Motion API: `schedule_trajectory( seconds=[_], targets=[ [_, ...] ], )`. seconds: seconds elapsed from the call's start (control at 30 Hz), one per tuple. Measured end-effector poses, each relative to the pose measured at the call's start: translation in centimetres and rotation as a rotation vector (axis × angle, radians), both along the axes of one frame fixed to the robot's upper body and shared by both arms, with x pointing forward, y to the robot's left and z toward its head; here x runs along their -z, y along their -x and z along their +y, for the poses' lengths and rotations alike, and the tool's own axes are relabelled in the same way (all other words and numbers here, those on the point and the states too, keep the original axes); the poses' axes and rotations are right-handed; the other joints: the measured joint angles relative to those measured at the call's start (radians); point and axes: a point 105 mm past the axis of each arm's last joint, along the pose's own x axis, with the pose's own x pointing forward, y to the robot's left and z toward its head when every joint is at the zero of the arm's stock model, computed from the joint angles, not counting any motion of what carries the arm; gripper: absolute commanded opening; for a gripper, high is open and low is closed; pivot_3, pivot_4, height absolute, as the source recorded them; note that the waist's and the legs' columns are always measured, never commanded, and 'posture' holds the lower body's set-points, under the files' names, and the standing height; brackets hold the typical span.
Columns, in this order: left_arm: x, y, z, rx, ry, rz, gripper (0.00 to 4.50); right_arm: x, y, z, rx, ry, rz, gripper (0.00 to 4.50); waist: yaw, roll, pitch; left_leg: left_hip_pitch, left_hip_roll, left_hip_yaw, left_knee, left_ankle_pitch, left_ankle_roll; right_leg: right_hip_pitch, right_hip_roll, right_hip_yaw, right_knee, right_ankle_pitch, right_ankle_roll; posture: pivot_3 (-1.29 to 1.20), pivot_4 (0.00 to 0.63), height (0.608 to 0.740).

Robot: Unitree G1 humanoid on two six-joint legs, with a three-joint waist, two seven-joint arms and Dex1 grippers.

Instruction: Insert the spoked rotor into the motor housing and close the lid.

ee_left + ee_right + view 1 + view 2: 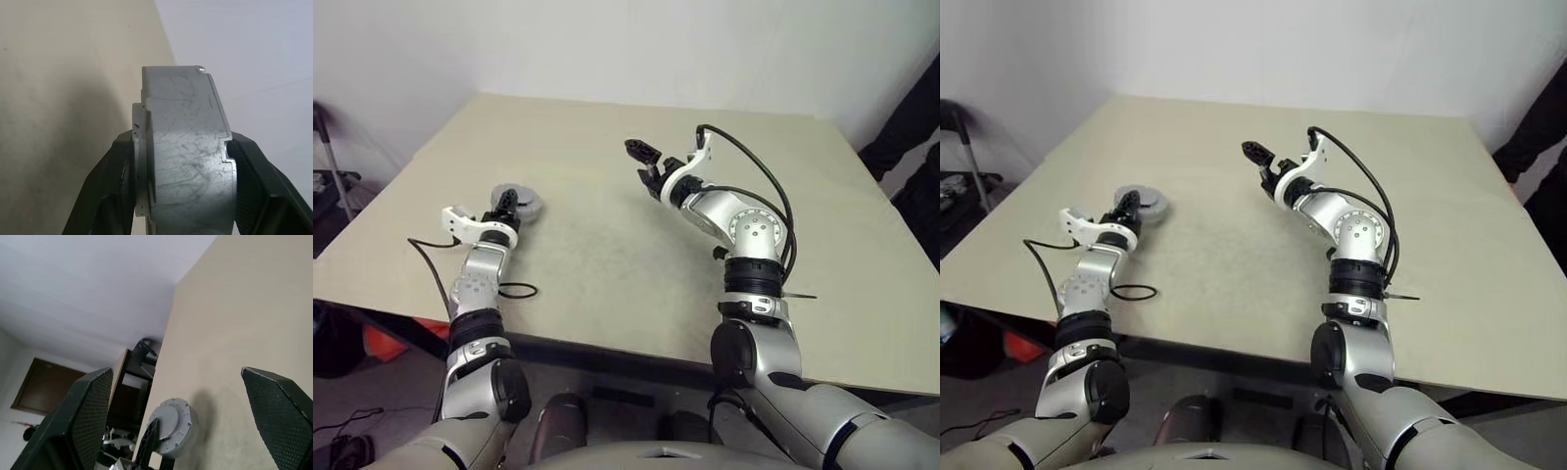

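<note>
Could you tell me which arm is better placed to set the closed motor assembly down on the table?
Left. The left gripper is clamped on the grey motor housing with its lid, low over the table. The right gripper is open, empty and raised.

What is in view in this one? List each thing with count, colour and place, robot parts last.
motor housing with lid on: one, grey, round, at the table's left side, held in the left gripper.
table: one, beige top, under both arms.
chair: one, dark frame, past the table's edge, seen from the right wrist.
cable loop: one, black, the left arm's own cable, sticking out beside the forearm above the table.
left gripper: black fingers clamped on the closed housing.
right gripper: black fingers spread wide, empty, raised above the table's middle.
</note>
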Motion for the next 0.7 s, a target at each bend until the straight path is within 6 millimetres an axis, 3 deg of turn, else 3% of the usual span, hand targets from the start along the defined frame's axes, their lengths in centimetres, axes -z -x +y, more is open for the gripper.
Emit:
schedule_trajectory(
  seconds=[0.2, 0.4, 0.57, 0.7],
  targets=[
    [1.3, -0.4, 1.3, -0.084, -0.061, 0.095, 2.22, 0.0, 0.0, 0.1, -0.003, -0.002, 0.002, 4.33, -0.001, -0.001, 0.000, 0.001, 0.001, 0.000, 0.004, 0.001, -0.002, 0.001, 0.000, 0.001, 0.002, 0.000, 0.000, 0.00, 0.000, 0.740],
    [2.1, -0.1, 3.8, -0.166, -0.124, 0.151, 4.01, 0.2, 0.0, 0.3, -0.008, -0.004, 0.008, 4.37, -0.005, -0.001, 0.000, 0.002, 0.002, -0.001, 0.003, 0.003, -0.005, 0.000, 0.000, 0.000, 0.003, 0.001, -0.002, 0.00, 0.000, 0.740],
    [1.8, 0.7, 7.5, -0.287, -0.170, 0.169, 4.01, 0.6, 0.0, 0.5, -0.021, 0.003, 0.023, 4.37, -0.004, -0.001, 0.000, 0.002, 0.002, -0.002, 0.003, 0.003, -0.006, 0.000, 0.000, 0.000, 0.003, 0.002, -0.003, 0.00, 0.000, 0.740],
    [0.5, 1.5, 10.5, -0.377, -0.248, 0.152, 4.01, 0.6, 0.0, 0.4, -0.029, 0.026, 0.008, 4.37, 0.000, -0.001, 0.000, 0.002, 0.002, -0.002, 0.003, 0.003, -0.006, 0.001, 0.000, -0.001, 0.003, 0.002, -0.003, 0.00, 0.000, 0.740]
  ],
)
